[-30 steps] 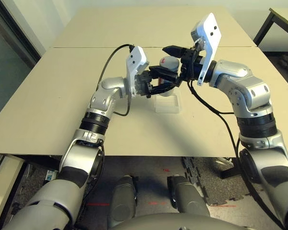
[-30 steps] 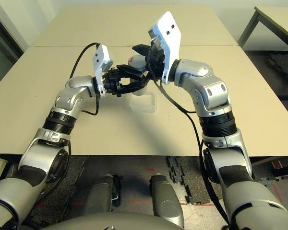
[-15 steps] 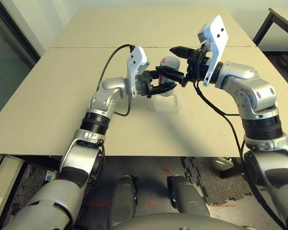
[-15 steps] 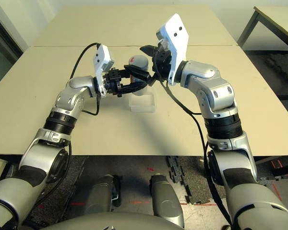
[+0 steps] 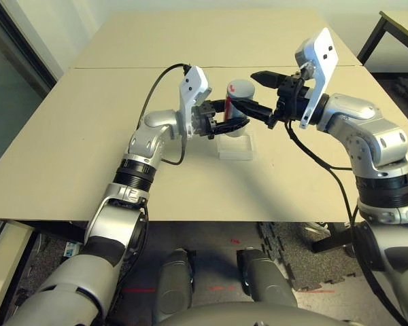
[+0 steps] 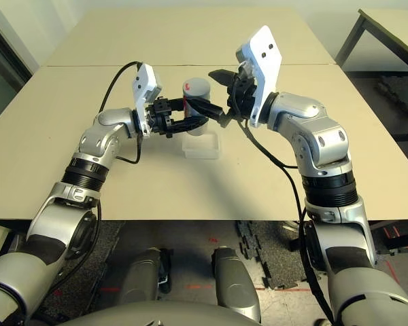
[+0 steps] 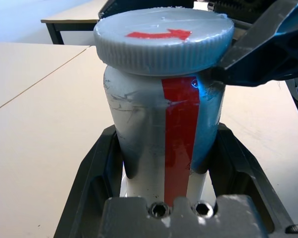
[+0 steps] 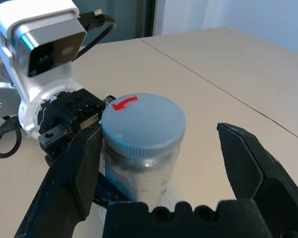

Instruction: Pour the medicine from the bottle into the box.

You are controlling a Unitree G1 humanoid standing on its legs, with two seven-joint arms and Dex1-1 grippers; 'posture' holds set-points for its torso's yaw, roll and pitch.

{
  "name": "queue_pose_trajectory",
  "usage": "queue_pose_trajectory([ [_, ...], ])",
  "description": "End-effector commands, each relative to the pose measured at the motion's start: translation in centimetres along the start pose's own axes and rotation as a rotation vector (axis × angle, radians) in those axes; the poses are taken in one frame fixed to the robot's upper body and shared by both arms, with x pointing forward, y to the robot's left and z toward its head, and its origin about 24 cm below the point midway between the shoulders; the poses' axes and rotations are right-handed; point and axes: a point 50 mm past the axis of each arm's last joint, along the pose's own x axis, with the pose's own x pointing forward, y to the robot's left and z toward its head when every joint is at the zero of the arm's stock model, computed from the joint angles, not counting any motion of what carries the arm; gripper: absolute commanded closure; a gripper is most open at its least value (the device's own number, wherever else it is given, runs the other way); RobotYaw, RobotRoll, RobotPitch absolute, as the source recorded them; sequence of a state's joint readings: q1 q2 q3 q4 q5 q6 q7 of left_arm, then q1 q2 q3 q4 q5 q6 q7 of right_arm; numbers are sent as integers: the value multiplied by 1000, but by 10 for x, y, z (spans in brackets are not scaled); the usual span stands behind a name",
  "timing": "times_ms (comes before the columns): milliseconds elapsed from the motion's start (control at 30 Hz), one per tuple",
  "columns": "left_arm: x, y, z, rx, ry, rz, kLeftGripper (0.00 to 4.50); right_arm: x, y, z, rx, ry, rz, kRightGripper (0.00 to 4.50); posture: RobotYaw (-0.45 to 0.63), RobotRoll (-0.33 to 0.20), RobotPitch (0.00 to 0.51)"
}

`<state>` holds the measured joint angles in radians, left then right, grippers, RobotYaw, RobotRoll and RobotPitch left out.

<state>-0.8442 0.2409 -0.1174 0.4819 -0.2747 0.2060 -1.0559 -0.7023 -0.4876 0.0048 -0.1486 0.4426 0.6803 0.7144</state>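
Red arrow on bottle cap [image 7: 164,38]

— What is found around the small white-silver bottle with the red stripe and grey cap [image 5: 239,103]?

— Its sides are taken up by the closed fingers of the left gripper [image 5: 226,121], and the clear shallow plastic box [image 5: 236,147] lies directly beneath it. The right gripper [image 5: 260,93] is spread wide around the cap, one finger touching its edge.

— And elsewhere?

— Bare beige table [image 5: 81,129] is seen to the left of the bottle, beyond it and to its right.
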Motion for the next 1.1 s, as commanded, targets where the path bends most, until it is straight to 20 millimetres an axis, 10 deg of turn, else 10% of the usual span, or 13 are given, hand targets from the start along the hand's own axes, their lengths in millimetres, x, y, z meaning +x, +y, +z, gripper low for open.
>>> queue_pose_trajectory([
  [33,-4,0,-4,1,2,3,1860,-17,-12,-1,23,4,-98,0,-233,0,89],
  [533,-6,5,-5,2,7,17,1860,-48,-6,-16,72,113,-58,0,-236,0,94],
  [1100,-1,4,-5,6,-1,0,1860,-2,7,8,82,43,51,0,-228,0,91],
])
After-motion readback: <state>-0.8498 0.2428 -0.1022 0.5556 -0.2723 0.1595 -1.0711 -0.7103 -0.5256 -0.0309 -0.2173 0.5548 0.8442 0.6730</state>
